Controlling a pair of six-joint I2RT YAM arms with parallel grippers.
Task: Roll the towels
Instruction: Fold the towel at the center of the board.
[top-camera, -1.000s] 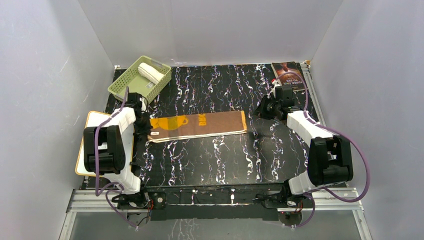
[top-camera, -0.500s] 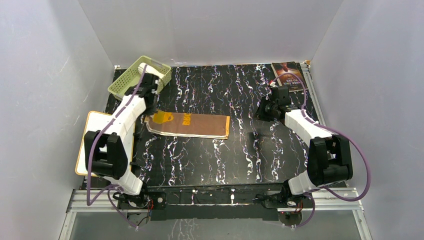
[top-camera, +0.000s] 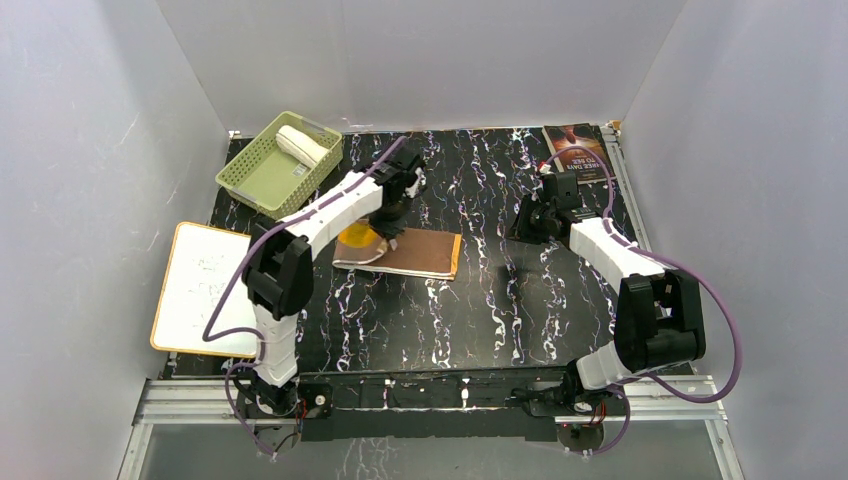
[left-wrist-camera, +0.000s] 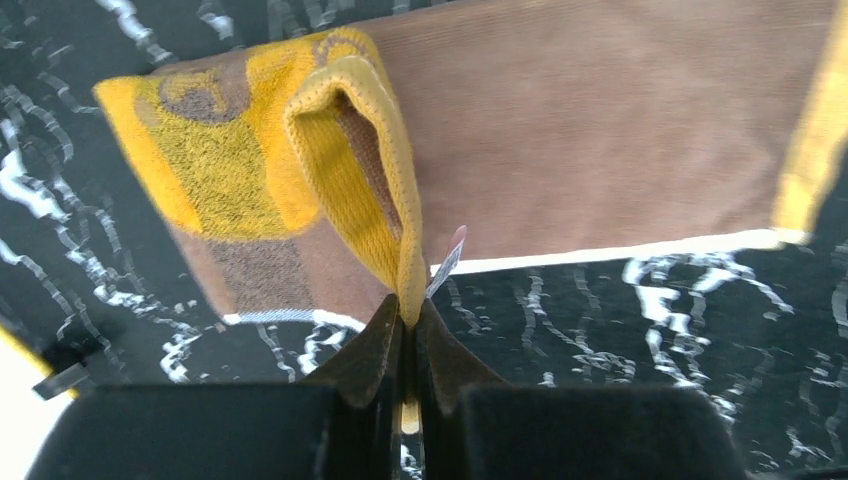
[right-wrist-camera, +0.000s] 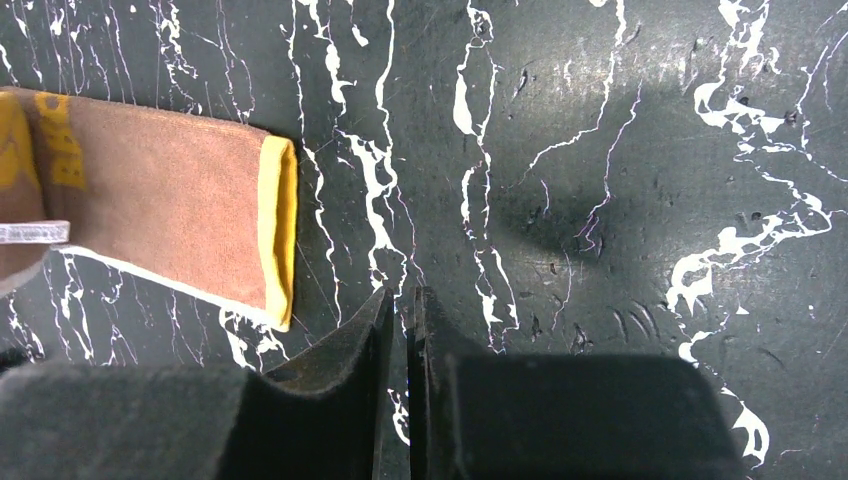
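The mustard-yellow and tan-brown towel (top-camera: 405, 252) lies on the black marbled table, its left end folded up and over. My left gripper (top-camera: 392, 228) is shut on that lifted yellow edge (left-wrist-camera: 395, 215), holding it above the brown side (left-wrist-camera: 600, 120). The cream-white towel (top-camera: 301, 145) sits rolled in the green basket (top-camera: 262, 180) at the back left. My right gripper (top-camera: 524, 222) is shut and empty, hovering right of the towel's yellow-hemmed end (right-wrist-camera: 280, 230).
A dark-covered book (top-camera: 577, 147) lies at the back right corner. A white board (top-camera: 205, 288) lies at the table's left edge. Grey walls enclose the table on three sides.
My left arm has swung from the table's left side toward the middle, carrying the towel's left end over itself. The flat towel looks shorter. The right arm has barely moved.
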